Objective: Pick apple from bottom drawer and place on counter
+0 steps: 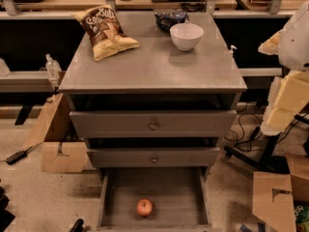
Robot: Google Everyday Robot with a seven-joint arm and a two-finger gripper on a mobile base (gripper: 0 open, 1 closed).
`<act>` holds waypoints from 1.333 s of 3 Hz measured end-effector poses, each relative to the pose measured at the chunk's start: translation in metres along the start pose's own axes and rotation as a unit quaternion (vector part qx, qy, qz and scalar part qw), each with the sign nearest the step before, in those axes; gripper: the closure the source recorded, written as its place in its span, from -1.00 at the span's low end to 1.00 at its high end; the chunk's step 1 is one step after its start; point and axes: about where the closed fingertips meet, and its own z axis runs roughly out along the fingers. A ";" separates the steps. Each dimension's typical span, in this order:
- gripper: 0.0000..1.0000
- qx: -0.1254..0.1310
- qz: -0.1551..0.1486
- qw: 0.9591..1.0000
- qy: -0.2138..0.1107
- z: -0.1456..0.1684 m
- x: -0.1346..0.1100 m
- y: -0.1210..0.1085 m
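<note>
The apple (pixel 144 207) is small, round and red-orange. It lies on the floor of the bottom drawer (pixel 116 197), near its front middle. The drawer is pulled open below two drawers with round knobs. The counter (pixel 154 66) is the flat grey top of the cabinet. Part of my white and yellowish arm (pixel 289 91) shows at the right edge, level with the counter and beside the cabinet. My gripper is in view, and nothing touches the apple.
On the counter stand a chip bag (pixel 104 30) at back left, a white bowl (pixel 186 35) at back right and a dark blue packet (pixel 169 18) behind the bowl. Cardboard pieces (pixel 60 156) (pixel 273 199) lie on the floor on both sides. Cables run at right.
</note>
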 end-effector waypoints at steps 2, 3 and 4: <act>-1.00 -0.009 0.003 0.999 -0.043 0.033 0.001 -0.005; -1.00 -0.039 0.005 0.990 -0.135 0.110 0.014 0.003; -1.00 -0.033 0.016 0.970 -0.239 0.166 0.013 0.018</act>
